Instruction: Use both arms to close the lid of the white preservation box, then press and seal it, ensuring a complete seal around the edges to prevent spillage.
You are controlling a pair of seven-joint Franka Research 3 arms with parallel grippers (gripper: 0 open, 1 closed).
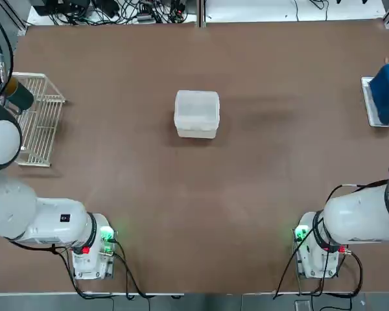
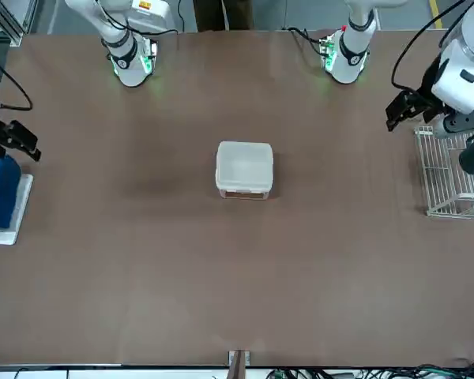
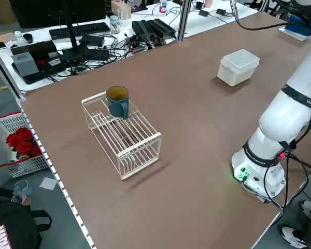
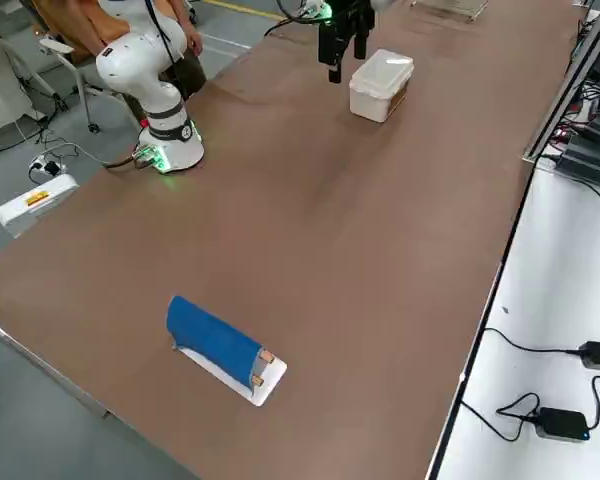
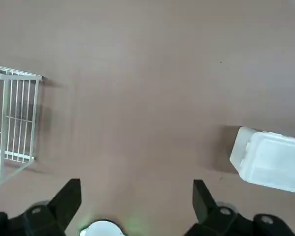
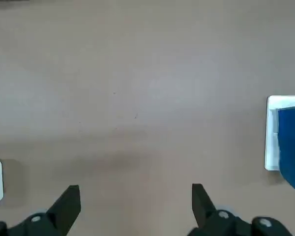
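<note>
Translucent white, the white preservation box (image 1: 196, 113) sat upper centre of the top view, lid (image 1: 197, 107) down. My left gripper (image 5: 136, 196) and right gripper (image 6: 135, 196) gaped empty, both well apart, roughly equidistant.

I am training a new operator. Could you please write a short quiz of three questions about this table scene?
1. True or false: the lid lies closed on the white preservation box.
2. Where does the teal mug stand? A) on the wire rack B) on the table C) on the box
3. Fill in: the left gripper and the right gripper are both ____.

Key: 1 true; 2 A; 3 open.
</note>
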